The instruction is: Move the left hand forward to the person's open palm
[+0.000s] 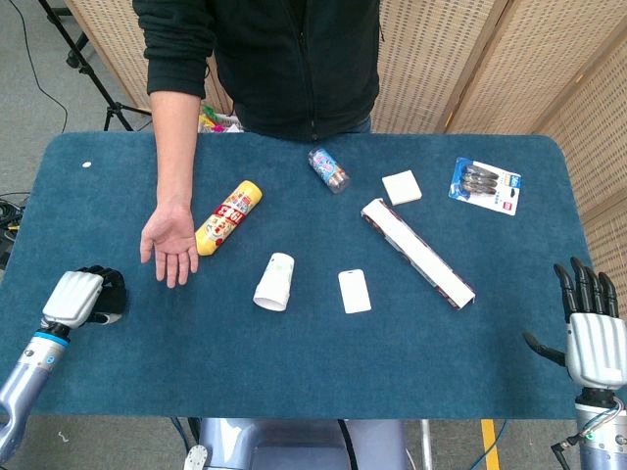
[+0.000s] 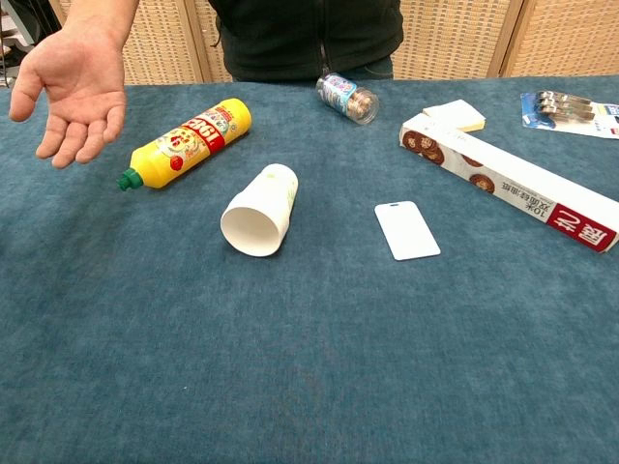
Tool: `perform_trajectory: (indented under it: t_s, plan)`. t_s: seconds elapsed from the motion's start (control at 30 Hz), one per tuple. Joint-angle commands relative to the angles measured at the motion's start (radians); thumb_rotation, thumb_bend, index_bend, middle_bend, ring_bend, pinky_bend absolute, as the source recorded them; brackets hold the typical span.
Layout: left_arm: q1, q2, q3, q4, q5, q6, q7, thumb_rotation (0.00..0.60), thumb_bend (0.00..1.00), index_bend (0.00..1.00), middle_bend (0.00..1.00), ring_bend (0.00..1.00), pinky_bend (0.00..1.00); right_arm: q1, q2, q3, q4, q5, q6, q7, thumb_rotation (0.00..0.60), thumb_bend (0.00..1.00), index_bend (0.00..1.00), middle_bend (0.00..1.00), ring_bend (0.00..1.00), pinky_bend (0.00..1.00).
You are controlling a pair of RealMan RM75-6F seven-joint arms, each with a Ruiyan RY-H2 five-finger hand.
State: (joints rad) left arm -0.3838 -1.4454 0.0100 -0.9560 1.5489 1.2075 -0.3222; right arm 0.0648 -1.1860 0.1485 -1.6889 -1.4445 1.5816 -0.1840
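Observation:
The person's open palm [image 1: 170, 245] lies face up over the left part of the blue table, and it also shows at the top left of the chest view, palm [image 2: 73, 81]. My left hand [image 1: 82, 298] sits near the table's left front edge, short of the palm and to its left. Its fingers are curled around a small black object [image 1: 108, 296], most of which is hidden by them. The chest view does not show this hand. My right hand [image 1: 592, 331] stands at the front right corner, fingers spread and holding nothing.
A yellow bottle [image 1: 228, 216] lies just right of the palm. Further right are a tipped white paper cup [image 1: 274, 282], a white card [image 1: 354, 291], a long box [image 1: 417, 253], a small jar [image 1: 328, 168], a notepad [image 1: 402, 186] and a blister pack [image 1: 485, 185].

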Motion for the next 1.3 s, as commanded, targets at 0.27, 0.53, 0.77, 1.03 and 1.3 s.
perform_trajectory:
  t_s: [0.27, 0.53, 0.77, 1.03, 1.3]
  plan:
    - [0.022, 0.232, -0.078, -0.391, 0.104, 0.297, 0.125, 0.600, 0.17, 0.61, 0.54, 0.39, 0.48, -0.002, 0.006, -0.001, -0.007, 0.000, 0.000, 0.010, 0.600, 0.00, 0.02, 0.00, 0.00, 0.00]
    - [-0.001, 0.276, -0.193, -0.750, -0.054, 0.273, 0.495, 0.600, 0.17, 0.61, 0.54, 0.39, 0.48, -0.002, 0.012, 0.002, -0.009, 0.008, -0.006, 0.022, 0.600, 0.00, 0.02, 0.00, 0.00, 0.00]
    - [-0.090, 0.149, -0.275, -0.788, -0.258, 0.182, 0.753, 0.600, 0.16, 0.61, 0.54, 0.39, 0.48, -0.002, 0.015, 0.003, -0.009, 0.010, -0.008, 0.028, 0.600, 0.00, 0.02, 0.00, 0.00, 0.00]
    - [-0.152, 0.012, -0.309, -0.760, -0.379, 0.169, 0.904, 0.600, 0.13, 0.61, 0.54, 0.39, 0.48, -0.001, 0.020, 0.008, -0.008, 0.024, -0.016, 0.038, 0.600, 0.00, 0.02, 0.00, 0.00, 0.00]
    - [-0.166, -0.011, -0.302, -0.783, -0.464, 0.152, 0.989, 0.600, 0.00, 0.08, 0.00, 0.00, 0.06, -0.003, 0.029, 0.013, -0.012, 0.033, -0.017, 0.056, 0.600, 0.00, 0.02, 0.00, 0.00, 0.00]
